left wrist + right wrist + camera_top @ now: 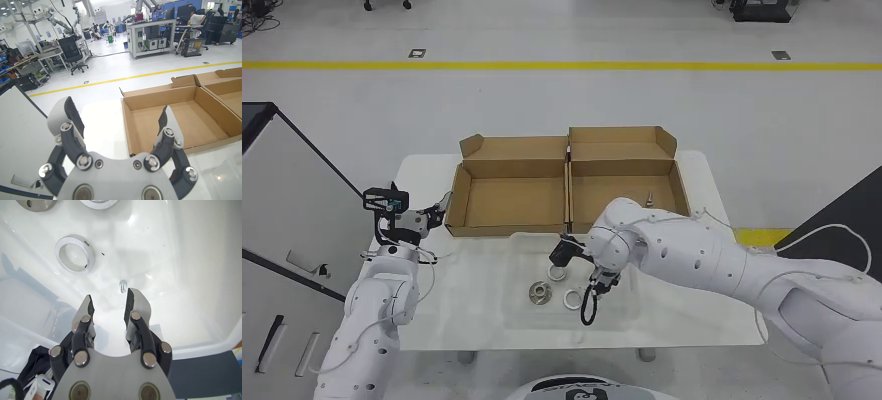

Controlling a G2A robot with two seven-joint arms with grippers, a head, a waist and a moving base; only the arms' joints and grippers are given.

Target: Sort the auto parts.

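Over the clear tray point(198, 348) on the desk point(427, 180): right pincer point(109, 294) about half open, gripping nothing. A small cap screw point(122, 286) lies just off one fingertip. Split shaft collar point(75, 254) nearby, flange point(36, 203) beyond. Left pincer point(117, 103) wide open, empty, beside the left cardboard box point(179, 121).

Top view looks down over the whole table point(432, 175). Left wrist view faces outward across the boxes point(175, 117) into the room. Right wrist view sits close above a ring point(75, 255) the top view shares.
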